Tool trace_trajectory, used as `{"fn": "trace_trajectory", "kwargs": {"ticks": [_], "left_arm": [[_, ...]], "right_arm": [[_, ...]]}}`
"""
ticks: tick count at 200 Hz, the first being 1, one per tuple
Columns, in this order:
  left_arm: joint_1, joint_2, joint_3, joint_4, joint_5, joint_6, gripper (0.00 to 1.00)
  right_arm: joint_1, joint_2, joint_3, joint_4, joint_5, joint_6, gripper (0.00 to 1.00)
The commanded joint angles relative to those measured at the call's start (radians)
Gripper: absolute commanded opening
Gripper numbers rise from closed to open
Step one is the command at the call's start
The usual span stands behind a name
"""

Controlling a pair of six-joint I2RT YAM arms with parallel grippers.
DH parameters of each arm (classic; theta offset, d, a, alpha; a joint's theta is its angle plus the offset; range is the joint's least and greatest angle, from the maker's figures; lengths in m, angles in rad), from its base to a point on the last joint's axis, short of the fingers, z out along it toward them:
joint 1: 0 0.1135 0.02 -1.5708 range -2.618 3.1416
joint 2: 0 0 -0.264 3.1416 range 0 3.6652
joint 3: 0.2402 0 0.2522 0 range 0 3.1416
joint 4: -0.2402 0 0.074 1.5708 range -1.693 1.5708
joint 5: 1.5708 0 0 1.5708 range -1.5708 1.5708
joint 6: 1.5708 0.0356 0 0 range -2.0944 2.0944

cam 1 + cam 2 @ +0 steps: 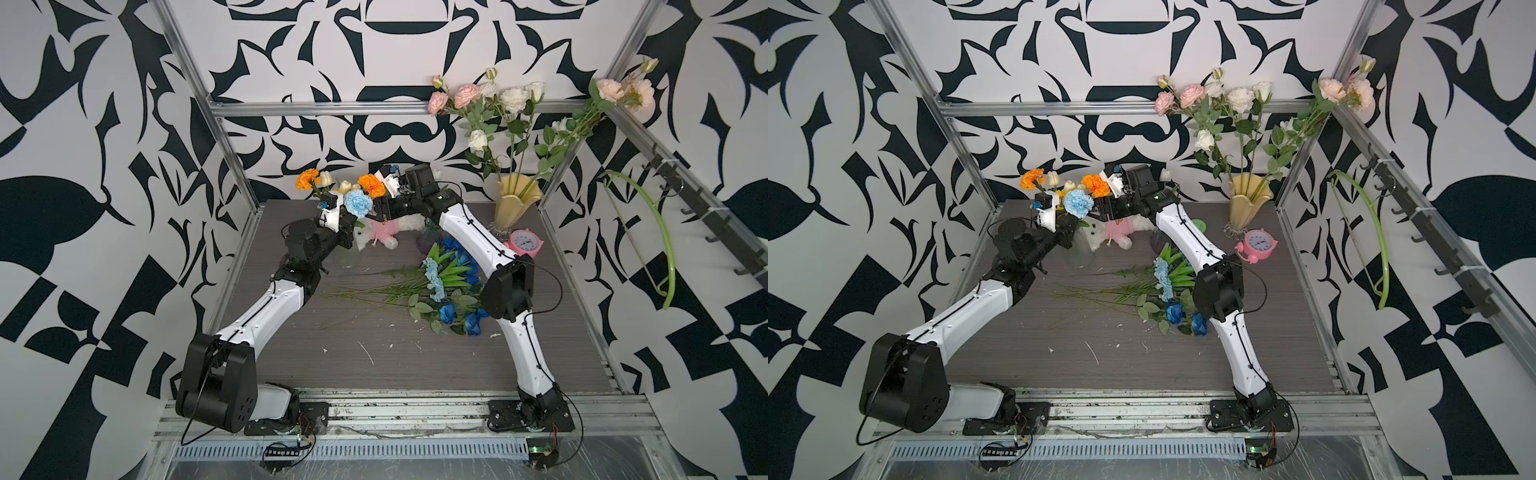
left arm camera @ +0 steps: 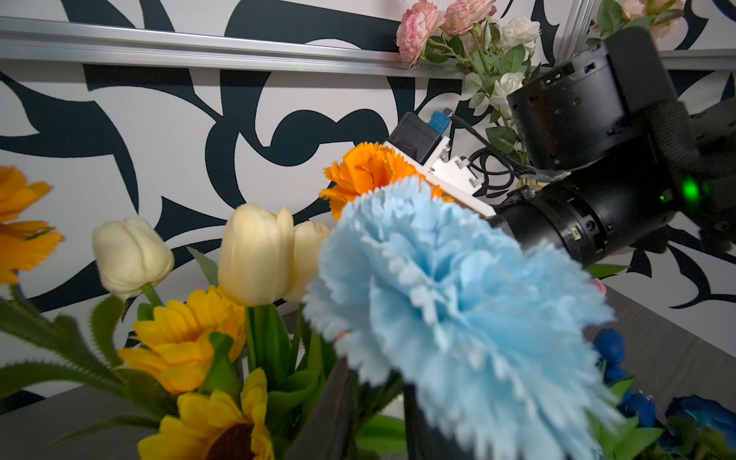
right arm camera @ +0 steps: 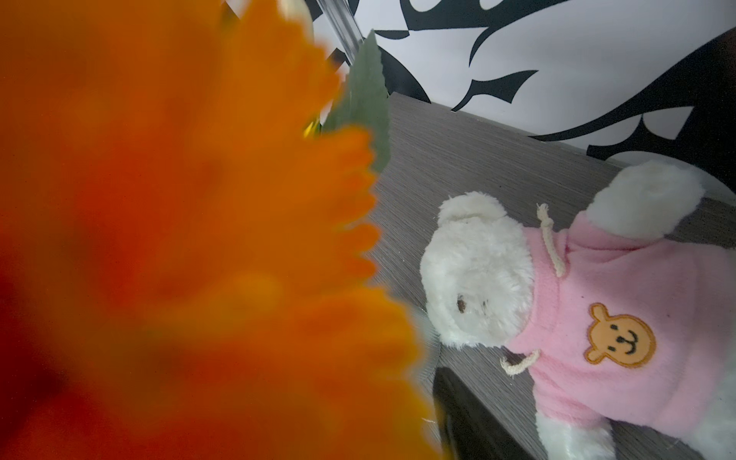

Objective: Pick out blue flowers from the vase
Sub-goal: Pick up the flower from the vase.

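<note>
While the pale-blue carnation [image 1: 358,202] stands among orange marigolds [image 1: 372,185] above the clear vase [image 1: 1080,254], the left end effector [image 1: 351,224] and right end effector [image 1: 376,210] flank it; I cannot tell whether either grips. Other blue flowers [image 1: 451,282] lie on the table [image 1: 374,353].

No words, brand names or labels can be read anywhere. The pink clock [image 1: 525,241] on the desk [image 1: 374,353] has a white dial with dark marks round its edge, but in both top views its numerals are too small to make out. The teddy [image 3: 478,278] wears a hoodie [image 3: 637,278] bearing only an orange bear-face badge [image 3: 619,340], with no lettering.
</note>
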Motion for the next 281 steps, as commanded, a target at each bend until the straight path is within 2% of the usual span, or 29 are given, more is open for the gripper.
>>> {"fn": "trace_trajectory", "kwargs": {"ticks": [1, 41, 56, 142, 199, 242, 281], "left_arm": [[0.006, -0.002, 0.054, 0.028, 0.01, 0.022, 0.18], [0.007, -0.019, 0.072, 0.009, 0.012, 0.044, 0.1], [0.007, -0.033, 0.08, -0.017, 0.005, 0.058, 0.0], [0.01, -0.16, 0.159, -0.229, -0.034, 0.188, 0.0], [0.01, -0.186, 0.263, -0.296, -0.019, 0.199, 0.0], [0.01, -0.225, 0.365, -0.416, -0.005, 0.186, 0.0], [0.011, -0.291, 0.449, -0.581, -0.041, 0.209, 0.0]], "right_arm": [[0.004, -0.056, -0.001, 0.034, -0.017, 0.011, 0.69], [0.003, -0.059, -0.007, 0.036, -0.017, 0.01, 0.69], [0.004, -0.058, -0.009, 0.037, -0.017, 0.01, 0.69], [0.009, -0.05, -0.006, 0.047, -0.023, 0.016, 0.69], [0.012, -0.055, -0.008, 0.044, -0.02, 0.011, 0.69], [0.013, -0.078, -0.041, 0.052, -0.007, 0.005, 0.69], [0.014, -0.109, -0.073, 0.038, 0.044, -0.023, 0.69]]}}
